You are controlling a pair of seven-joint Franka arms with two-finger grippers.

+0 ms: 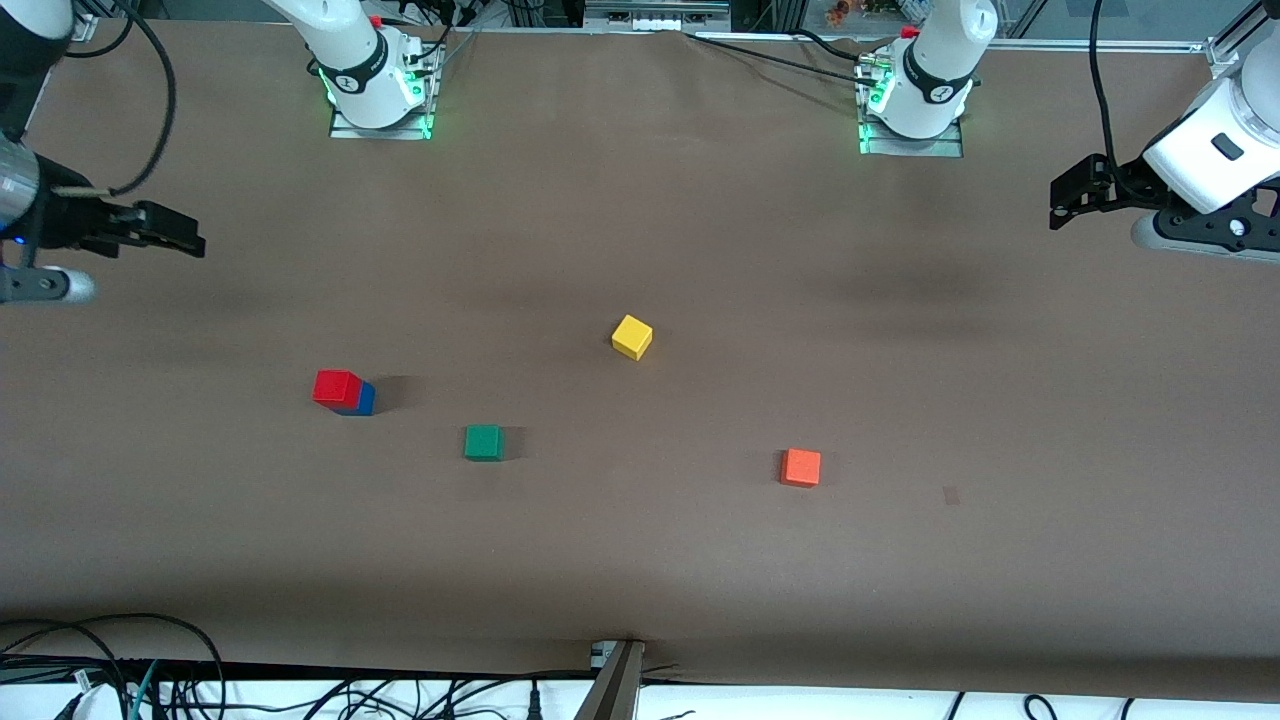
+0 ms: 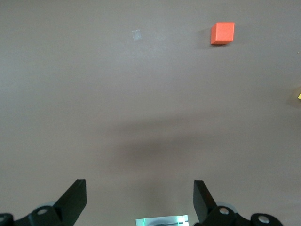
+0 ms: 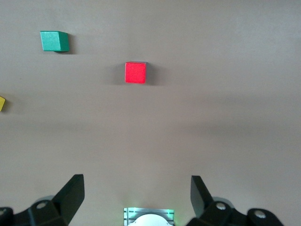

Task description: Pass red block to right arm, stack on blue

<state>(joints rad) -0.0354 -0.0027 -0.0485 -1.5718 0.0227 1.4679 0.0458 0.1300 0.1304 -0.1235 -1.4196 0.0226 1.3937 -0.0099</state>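
The red block [image 1: 336, 386] sits on top of the blue block [image 1: 362, 400] toward the right arm's end of the table. In the right wrist view the red block [image 3: 135, 72] hides the blue one beneath it. My right gripper [image 1: 170, 232] is open and empty, raised high at the right arm's end of the table, apart from the stack. My left gripper [image 1: 1075, 195] is open and empty, raised high at the left arm's end. Only the left arm waits.
A green cube [image 1: 484, 442] lies nearer the front camera than the stack; it also shows in the right wrist view [image 3: 54, 41]. A yellow cube [image 1: 632, 337] lies mid-table. An orange cube [image 1: 800, 467] lies toward the left arm's end, also in the left wrist view [image 2: 222, 33].
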